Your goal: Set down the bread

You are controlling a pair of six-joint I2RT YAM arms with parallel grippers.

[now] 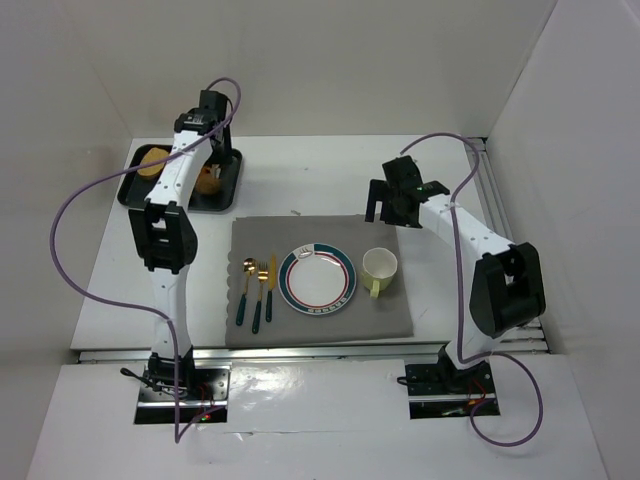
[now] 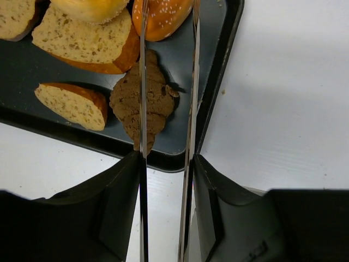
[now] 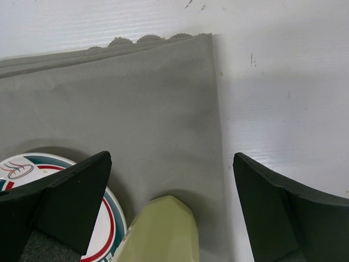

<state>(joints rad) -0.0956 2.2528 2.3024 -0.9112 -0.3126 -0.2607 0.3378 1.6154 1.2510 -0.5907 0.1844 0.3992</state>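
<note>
While on tray [image 2: 215, 82], bread [image 2: 163, 19] sits within left pincer [image 2: 168, 4].

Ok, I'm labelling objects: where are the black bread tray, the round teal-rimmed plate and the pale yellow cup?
black bread tray [image 2: 214, 54], left wrist view, bare floor.
round teal-rimmed plate [image 1: 318, 285], top view, white centre.
pale yellow cup [image 1: 379, 264], top view, inner hollow.

We see a black tray [image 2: 218, 60], smooth with a dull sheen. The bread [image 2: 161, 19] has a glossy orange-brown crust dotted with seeds, the cut slices [image 2: 82, 41] show porous, matt crumb, and the brown pastry [image 2: 143, 101] looks rough and dull. The grey placemat [image 3: 136, 98] is matt cloth. The plate [image 1: 317, 279] looks glazed, the cup [image 3: 158, 232] smooth, the table [image 3: 283, 82] smooth matt white, and the right fingers [image 3: 71, 196] matt black plastic.
</note>
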